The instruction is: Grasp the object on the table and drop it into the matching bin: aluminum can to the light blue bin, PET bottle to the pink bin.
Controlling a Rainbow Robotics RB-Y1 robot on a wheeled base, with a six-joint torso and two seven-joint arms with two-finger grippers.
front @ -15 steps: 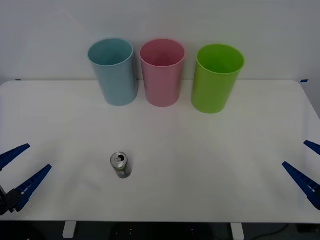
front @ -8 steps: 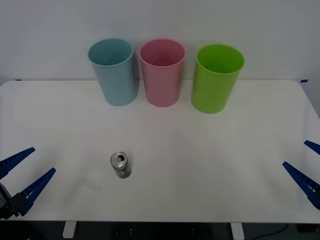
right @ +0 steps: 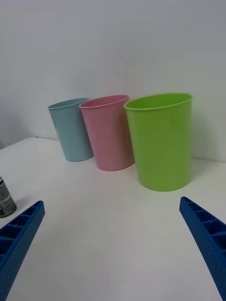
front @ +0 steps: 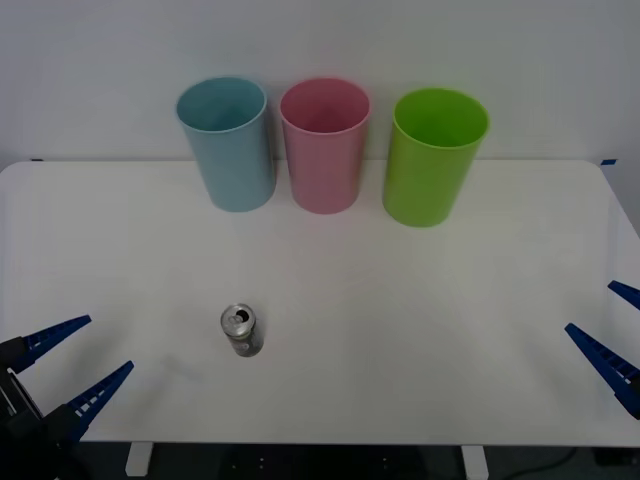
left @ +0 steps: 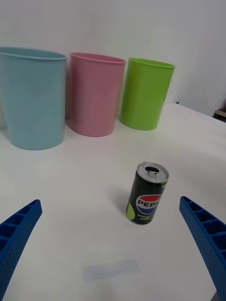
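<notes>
Approach stage, grasp not yet made. Aluminum can (front: 241,330) upright on the white desk (front: 400,330), left of centre toward the near edge, well apart from the bins. Left gripper (front: 78,363) at the near-left corner, fingers spread wide, aimed toward the can; can framed between the fingertips in the left wrist view, not touched. Right gripper (front: 612,335) parked at the right edge, likewise spread. Light blue bin (front: 228,142), pink bin (front: 324,143) and lime green bin (front: 431,155) in a row along the far edge. Next move, by judgement: advance to straddle the can, close on its side, lift, carry to the light blue bin.
</notes>
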